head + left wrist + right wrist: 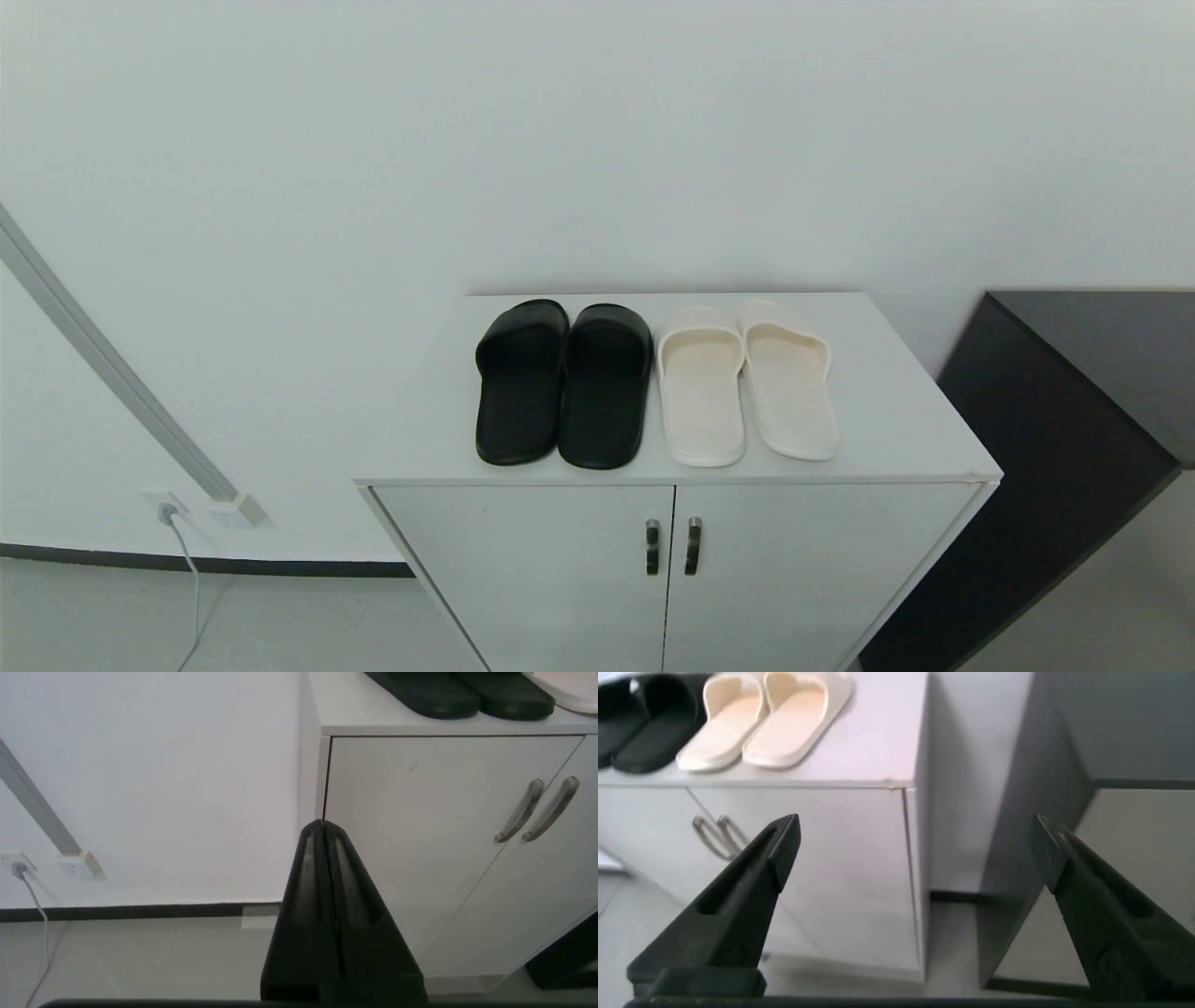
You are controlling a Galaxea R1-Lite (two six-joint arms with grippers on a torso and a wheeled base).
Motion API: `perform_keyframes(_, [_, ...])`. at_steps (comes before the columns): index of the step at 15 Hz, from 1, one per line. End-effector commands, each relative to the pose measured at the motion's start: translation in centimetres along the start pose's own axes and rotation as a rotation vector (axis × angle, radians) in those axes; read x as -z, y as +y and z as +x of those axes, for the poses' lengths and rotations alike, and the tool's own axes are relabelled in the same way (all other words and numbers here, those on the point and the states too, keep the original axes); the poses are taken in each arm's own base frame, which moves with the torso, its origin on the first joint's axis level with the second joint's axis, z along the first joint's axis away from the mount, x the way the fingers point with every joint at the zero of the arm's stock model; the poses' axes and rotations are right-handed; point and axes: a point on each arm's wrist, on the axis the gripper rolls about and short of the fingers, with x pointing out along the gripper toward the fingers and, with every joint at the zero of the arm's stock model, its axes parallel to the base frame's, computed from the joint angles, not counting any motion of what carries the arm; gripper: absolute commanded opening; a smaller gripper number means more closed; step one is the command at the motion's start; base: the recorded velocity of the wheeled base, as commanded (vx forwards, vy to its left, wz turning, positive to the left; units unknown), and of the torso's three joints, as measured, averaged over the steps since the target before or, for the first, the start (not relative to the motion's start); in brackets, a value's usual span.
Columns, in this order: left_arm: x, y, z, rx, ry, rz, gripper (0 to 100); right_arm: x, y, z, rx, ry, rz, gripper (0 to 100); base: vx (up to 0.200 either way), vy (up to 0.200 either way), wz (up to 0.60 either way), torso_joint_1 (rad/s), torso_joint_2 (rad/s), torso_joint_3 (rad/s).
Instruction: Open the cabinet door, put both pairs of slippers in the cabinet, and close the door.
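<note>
Head view: black unit [1055, 467] beside cabinet [523, 579]

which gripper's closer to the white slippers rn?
Right, probably. The right gripper faces the cabinet's right front corner, the side where the white slippers sit. The left gripper points at the cabinet's left front edge, with the black slippers in between.

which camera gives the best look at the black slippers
The head view: both black slippers show whole, side by side on the cabinet top. The left wrist view cuts them down to their heel ends; the right wrist view crops them at its edge.
</note>
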Motion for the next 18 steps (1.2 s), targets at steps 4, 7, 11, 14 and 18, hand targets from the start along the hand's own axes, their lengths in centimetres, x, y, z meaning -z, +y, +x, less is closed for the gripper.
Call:
perform_keyframes(4, [0.0, 0.0, 0.0, 0.002, 0.001, 0.001, 0, -0.8, 1.3, 9.2, -0.176, 0.208, 0.028, 100, 0.0, 0.0, 0.0, 0.0, 0.0, 0.0])
perform_keyframes(7, [0.0, 0.0, 0.0, 0.002, 0.001, 0.004, 0, -2.3, 4.5, 13.2, -0.189, 0.214, 0.037, 100, 0.0, 0.0, 0.0, 0.0, 0.0, 0.0])
perform_keyframes(11, [0.0, 0.0, 0.0, 0.005, 0.003, 0.004, 0, -5.5, 9.0, 17.8, -0.216, 0.189, 0.061, 100, 0.0, 0.0, 0.0, 0.0, 0.0, 0.0])
perform_keyframes(14, [0.0, 0.0, 0.0, 0.005, 0.003, 0.006, 0, -6.9, 12.1, 20.9, -0.178, 0.158, 0.059, 100, 0.0, 0.0, 0.0, 0.0, 0.0, 0.0])
perform_keyframes(18, [0.0, 0.0, 0.0, 0.005, 0.001, 0.007, 0, -7.0, 16.4, 22.7, -0.053, 0.117, 0.042, 100, 0.0, 0.0, 0.0, 0.0, 0.0, 0.0])
